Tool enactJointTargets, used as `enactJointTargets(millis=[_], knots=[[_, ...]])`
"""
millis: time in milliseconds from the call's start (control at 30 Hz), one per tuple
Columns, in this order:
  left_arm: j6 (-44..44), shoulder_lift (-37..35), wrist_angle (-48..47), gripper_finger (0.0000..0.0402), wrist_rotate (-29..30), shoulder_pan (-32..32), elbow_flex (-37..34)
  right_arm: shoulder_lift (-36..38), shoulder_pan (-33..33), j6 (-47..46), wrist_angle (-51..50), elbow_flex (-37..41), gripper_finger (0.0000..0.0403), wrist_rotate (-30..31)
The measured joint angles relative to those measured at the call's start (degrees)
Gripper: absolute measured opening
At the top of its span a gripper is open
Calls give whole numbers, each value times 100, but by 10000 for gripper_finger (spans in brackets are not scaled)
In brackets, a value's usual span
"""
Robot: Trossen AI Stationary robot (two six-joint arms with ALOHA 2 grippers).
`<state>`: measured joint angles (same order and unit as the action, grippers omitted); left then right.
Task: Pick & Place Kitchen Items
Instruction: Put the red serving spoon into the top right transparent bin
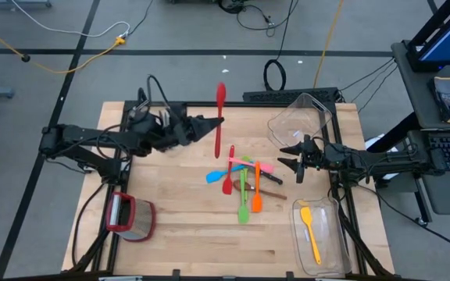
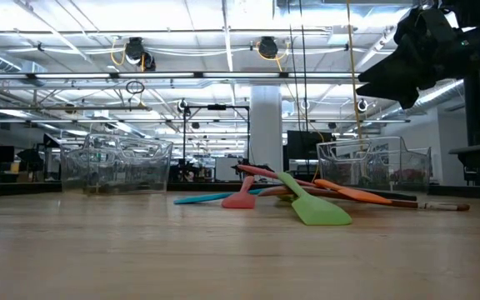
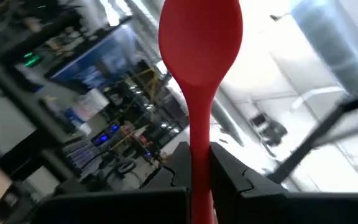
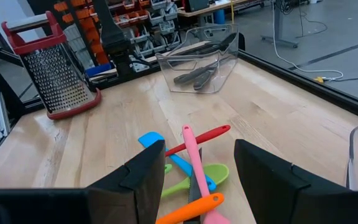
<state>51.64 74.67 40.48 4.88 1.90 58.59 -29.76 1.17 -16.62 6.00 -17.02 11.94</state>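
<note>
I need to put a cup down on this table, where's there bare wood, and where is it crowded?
Bare wood lies between the grater and the utensil pile, and along the near edge left of the bin holding the yellow spatula. Crowded: the pile mid-table, with the right gripper beside it.

the left gripper (image 3: 201, 180) is clamped on the handle of a red spoon (image 3: 199, 56), its two dark fingers (image 3: 166, 171) pressed against either side. the spoon's oval bowl stands clear of the fingers, against a blurred room of shelves and lights.
</note>
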Motion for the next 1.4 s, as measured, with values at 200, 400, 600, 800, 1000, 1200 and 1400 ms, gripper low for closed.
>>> enactJointTargets(millis=[200, 400, 600, 800, 1000, 1200, 1400], knots=[[388, -1, -264, 17, 227, -76, 0, 1, -1, 0, -2, 0, 185, -2], [415, -2, -920, 17, 642, -153, 0, 0, 0, 0, -2, 0, 185, -2], [597, 2, -2388, 17, 1348, -199, 0, 1, -1, -1, -2, 0, 185, -4], [582, 2, -2998, 17, 1894, -202, 0, 0, 0, -2, 27, 0, 185, -4], [538, 106, -3208, 17, 2298, -187, -2, 0, -1, -65, 507, 0, 185, -4], [507, 405, -2907, 17, 2681, -163, 0, -73, -2, -63, 1101, 0, 185, -2], [193, 797, -2259, 17, 2672, -49, 111, -505, -2, -66, 2150, 0, 185, 7]])
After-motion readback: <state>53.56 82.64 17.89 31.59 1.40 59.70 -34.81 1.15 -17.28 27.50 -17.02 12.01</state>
